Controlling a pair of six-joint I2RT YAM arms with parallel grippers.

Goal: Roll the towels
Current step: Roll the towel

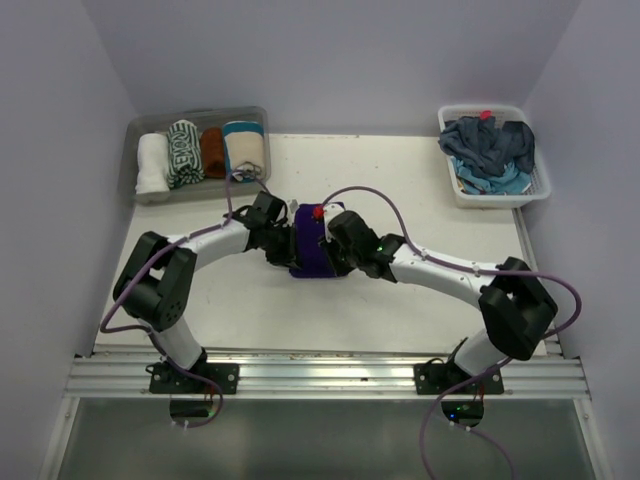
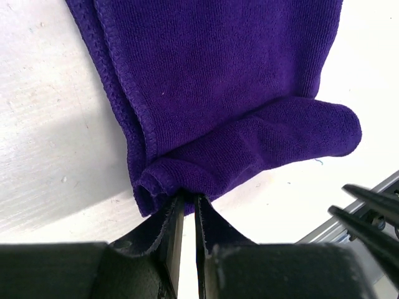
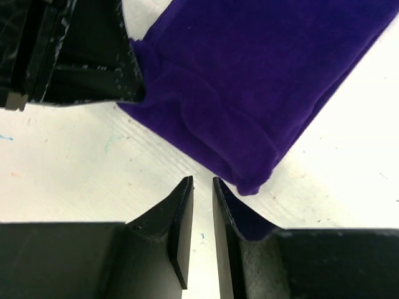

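Note:
A deep purple towel (image 1: 306, 262) lies in the middle of the table between my two grippers. In the left wrist view its near edge (image 2: 218, 81) is curled into a short roll, and my left gripper (image 2: 187, 198) is shut on that rolled hem. My right gripper (image 3: 202, 182) is open by a narrow gap with only bare table between its fingers. The towel's folded corner (image 3: 262, 68) lies just beyond its right fingertip, and I cannot tell whether they touch. The left gripper's finger (image 3: 81, 56) shows at the top left of the right wrist view, pressed on the cloth.
A clear plastic tub (image 1: 140, 135) at the back left holds several rolled towels, white (image 1: 152, 163) through cream-and-teal (image 1: 245, 148). A white lattice basket (image 1: 540, 185) at the back right holds a heap of loose blue and navy towels (image 1: 490, 145). A metal rail (image 1: 320, 375) runs along the near edge.

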